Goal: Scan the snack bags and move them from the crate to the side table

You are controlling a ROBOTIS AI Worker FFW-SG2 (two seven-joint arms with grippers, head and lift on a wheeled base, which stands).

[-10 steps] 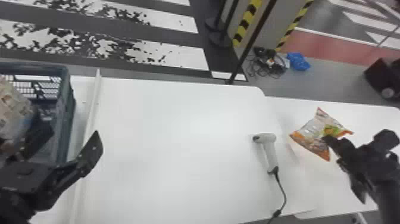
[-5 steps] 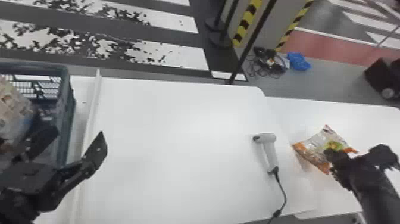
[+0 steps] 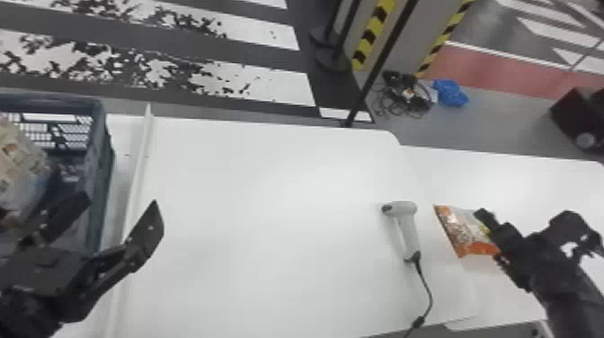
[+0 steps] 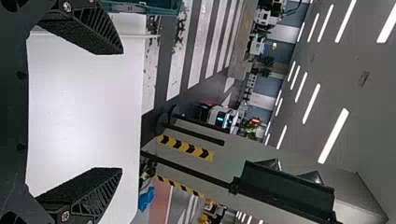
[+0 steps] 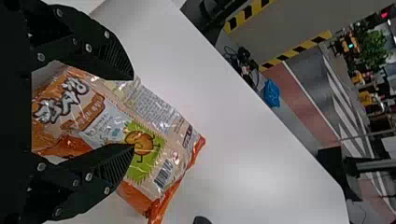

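The right gripper (image 5: 133, 112) seems to be opening its two fingers to let go of the snack bag (image 5: 142, 140), which lies between them. In the head view, the bag is by the side table (image 3: 517, 180), at 3 o'clock from the hand scanner (image 3: 406, 227) and near to it. The barcode (image 5: 163, 174) is visible; whether it was read, one cannot tell. The step in hand is probably the placing. If the scan is good, the next move asks to draw the opened gripper away from the bag; if not, to present the barcode to the scanner. Toward 9 o'clock, the left gripper (image 3: 121, 201) is beside the crate (image 3: 104, 180), its fingers wide apart and nothing between them. Another bag (image 3: 20, 166) lies in the crate.
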